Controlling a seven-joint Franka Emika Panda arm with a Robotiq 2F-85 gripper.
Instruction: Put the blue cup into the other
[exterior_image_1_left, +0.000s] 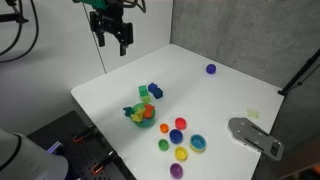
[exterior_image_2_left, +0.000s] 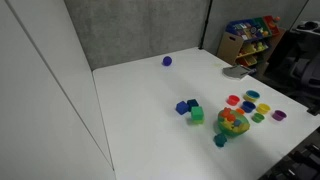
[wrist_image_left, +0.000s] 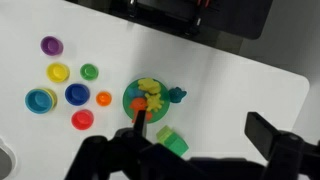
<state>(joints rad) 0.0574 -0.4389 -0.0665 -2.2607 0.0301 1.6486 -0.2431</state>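
The small dark-blue cup (wrist_image_left: 77, 94) stands upright on the white table among several loose cups; it also shows in both exterior views (exterior_image_1_left: 176, 136) (exterior_image_2_left: 247, 106). The wider light-blue cup (wrist_image_left: 41, 99) stands beside it, apart from it, and shows in both exterior views (exterior_image_1_left: 197, 143) (exterior_image_2_left: 251, 95). My gripper (exterior_image_1_left: 112, 42) hangs high above the far side of the table, well away from the cups. In the wrist view its fingers (wrist_image_left: 190, 150) are spread open and empty.
Red (wrist_image_left: 82, 120), yellow (wrist_image_left: 59, 72), green (wrist_image_left: 89, 71) and purple (wrist_image_left: 50, 46) cups surround the two. A green bowl of small toys (wrist_image_left: 148, 97), a green block (wrist_image_left: 172, 142), blue blocks (exterior_image_1_left: 153, 92), a purple ball (exterior_image_1_left: 210, 69) and a grey object (exterior_image_1_left: 255, 135) lie on the table (exterior_image_1_left: 200, 95).
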